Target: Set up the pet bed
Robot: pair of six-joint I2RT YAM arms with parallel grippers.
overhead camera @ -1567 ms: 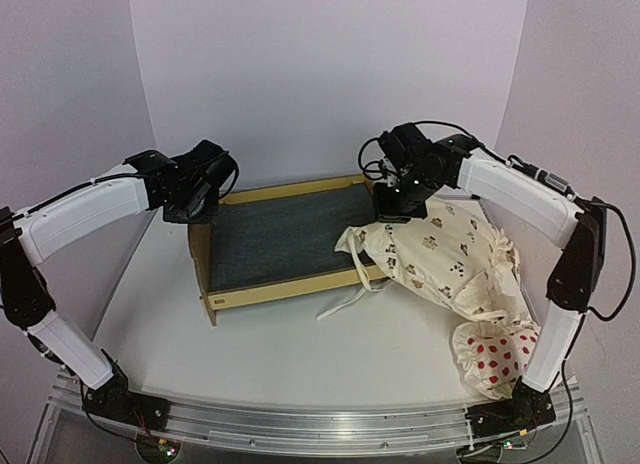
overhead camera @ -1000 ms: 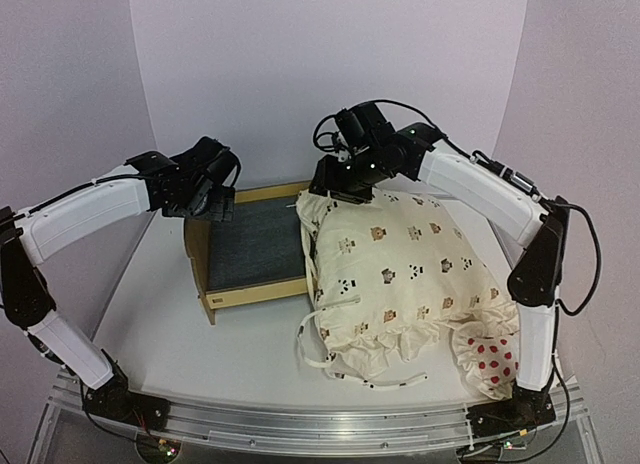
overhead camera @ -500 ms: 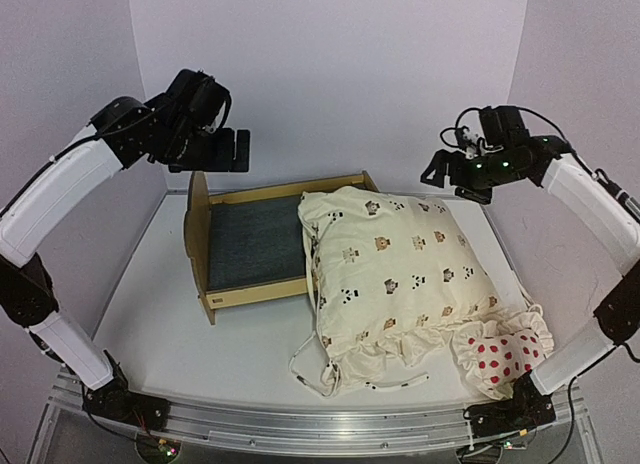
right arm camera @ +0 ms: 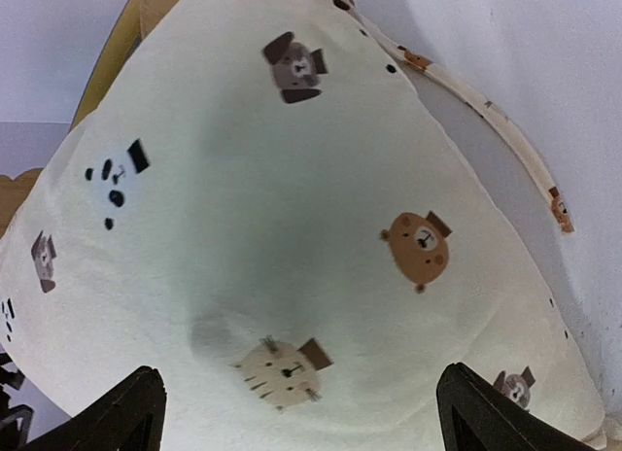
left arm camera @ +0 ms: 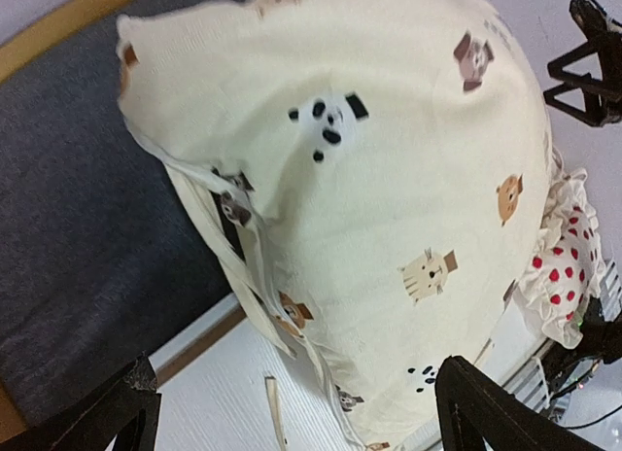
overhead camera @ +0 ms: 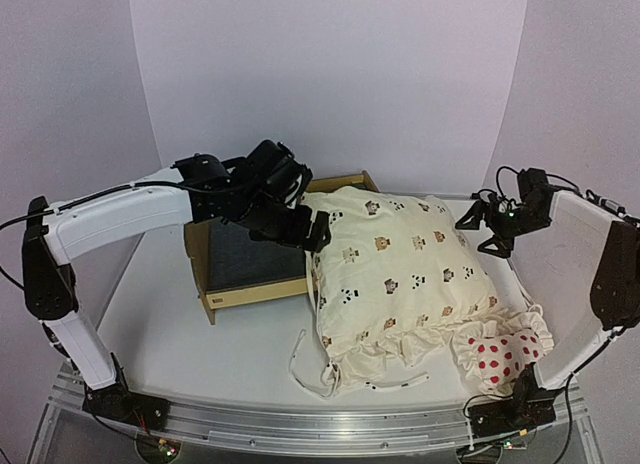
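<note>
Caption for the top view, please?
Left claw and right claw, both open, flank the cover overlapping the foot of the pet bed.

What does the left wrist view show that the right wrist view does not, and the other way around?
Only the left wrist view: the bed's grey felt and the dotted pillow. Only the right wrist view: the loose tie strap beside the cover's right edge. Both: the cream cover with its animal prints, and a piece of the bed's wooden rail.
</note>
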